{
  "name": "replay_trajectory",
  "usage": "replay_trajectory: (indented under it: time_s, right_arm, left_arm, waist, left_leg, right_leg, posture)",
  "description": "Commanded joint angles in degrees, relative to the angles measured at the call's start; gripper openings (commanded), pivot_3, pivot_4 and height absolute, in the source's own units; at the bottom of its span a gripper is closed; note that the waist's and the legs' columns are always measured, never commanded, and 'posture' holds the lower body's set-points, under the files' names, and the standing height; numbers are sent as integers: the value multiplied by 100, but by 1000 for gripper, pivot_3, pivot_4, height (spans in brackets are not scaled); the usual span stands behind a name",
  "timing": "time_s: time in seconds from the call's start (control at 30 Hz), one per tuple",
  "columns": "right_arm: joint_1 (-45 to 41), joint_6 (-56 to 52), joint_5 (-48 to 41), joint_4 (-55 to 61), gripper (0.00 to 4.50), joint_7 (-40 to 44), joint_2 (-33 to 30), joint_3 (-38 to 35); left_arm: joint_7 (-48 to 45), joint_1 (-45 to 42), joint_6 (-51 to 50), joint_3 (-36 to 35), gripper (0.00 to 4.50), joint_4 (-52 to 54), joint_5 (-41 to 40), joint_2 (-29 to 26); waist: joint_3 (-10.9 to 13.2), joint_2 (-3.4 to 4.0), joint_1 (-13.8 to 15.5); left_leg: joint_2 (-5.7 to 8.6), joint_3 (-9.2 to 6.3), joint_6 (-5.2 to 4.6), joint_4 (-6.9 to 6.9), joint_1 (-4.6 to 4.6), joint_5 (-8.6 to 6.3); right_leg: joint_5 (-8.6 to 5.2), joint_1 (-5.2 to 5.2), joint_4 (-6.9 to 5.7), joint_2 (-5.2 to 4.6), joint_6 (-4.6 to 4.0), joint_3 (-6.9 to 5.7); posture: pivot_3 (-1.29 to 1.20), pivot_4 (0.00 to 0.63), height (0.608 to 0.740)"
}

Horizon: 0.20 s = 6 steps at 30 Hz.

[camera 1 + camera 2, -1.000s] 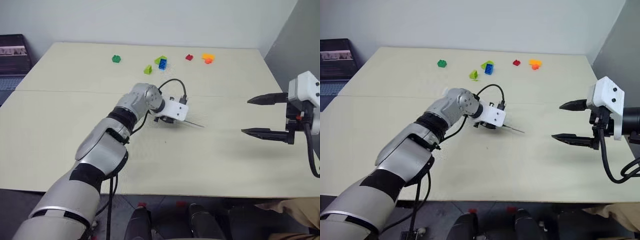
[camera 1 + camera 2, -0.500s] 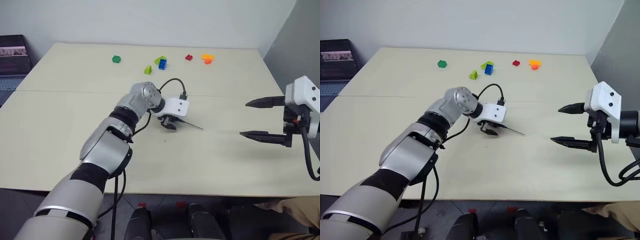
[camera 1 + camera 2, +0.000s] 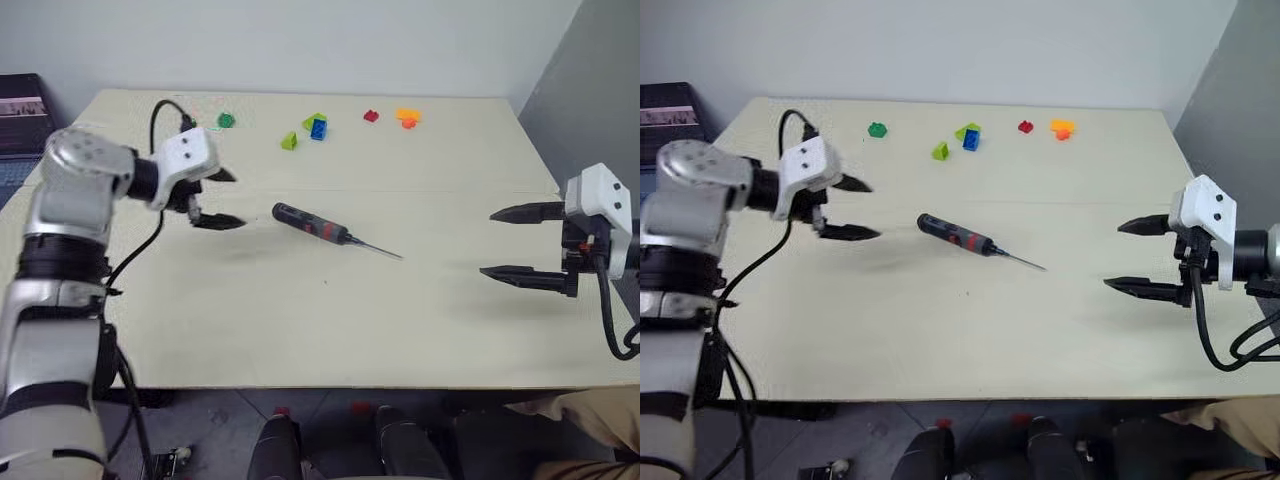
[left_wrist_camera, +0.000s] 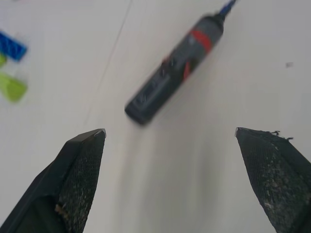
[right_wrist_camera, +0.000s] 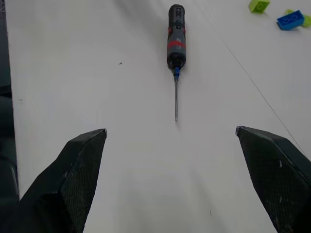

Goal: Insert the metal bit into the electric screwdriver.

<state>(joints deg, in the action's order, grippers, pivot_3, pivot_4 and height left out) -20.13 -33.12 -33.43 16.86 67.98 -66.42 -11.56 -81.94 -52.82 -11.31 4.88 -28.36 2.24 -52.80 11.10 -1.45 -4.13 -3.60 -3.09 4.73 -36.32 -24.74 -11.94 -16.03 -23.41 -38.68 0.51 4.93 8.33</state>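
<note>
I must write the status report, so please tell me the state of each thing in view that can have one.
electric screwdriver: lying flat on the table, held by nothing.
metal bit: seated in the screwdriver's nose, sticking out straight.
left gripper: open, empty, beside the screwdriver's rear end.
right gripper: open, empty, apart from the bit's tip.

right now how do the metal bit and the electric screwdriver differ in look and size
The metal bit is a thin bare grey rod; the electric screwdriver is a far thicker black body with red panels. The bit is also clearly the shorter of the two. They share one straight line flat on the table, the bit sticking out of the screwdriver's nose, and neither gripper touches them.
</note>
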Motion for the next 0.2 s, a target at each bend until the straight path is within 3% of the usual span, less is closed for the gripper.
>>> replay_trajectory:
  time_s: [0.03, 0.2]
  right_arm:
    - [-264, 247, 146, -228, 4500, 200, -23, 92]
    - [-588, 435, 381, -464, 4500, 367, 1, 452]
  left_arm:
    - [-41, 564, -515, -563, 4451, 801, -499, -461]
    - [180, 1307, -921, -958, 4451, 1313, -904, -621]
  waist:
    - [0, 0, 4]
    - [0, 1, 9]
  left_leg:
    - [-1, 3, 0, -2, 3, 0]
    - [-4, 3, -4, -38, 11, 3]
  right_leg:
    - [-4, -3, -4, 0, 3, 3]
    - [-11, 2, -34, 2, 8, 3]
  posture:
    - [0, 150, 740]
    - [0, 150, 740]
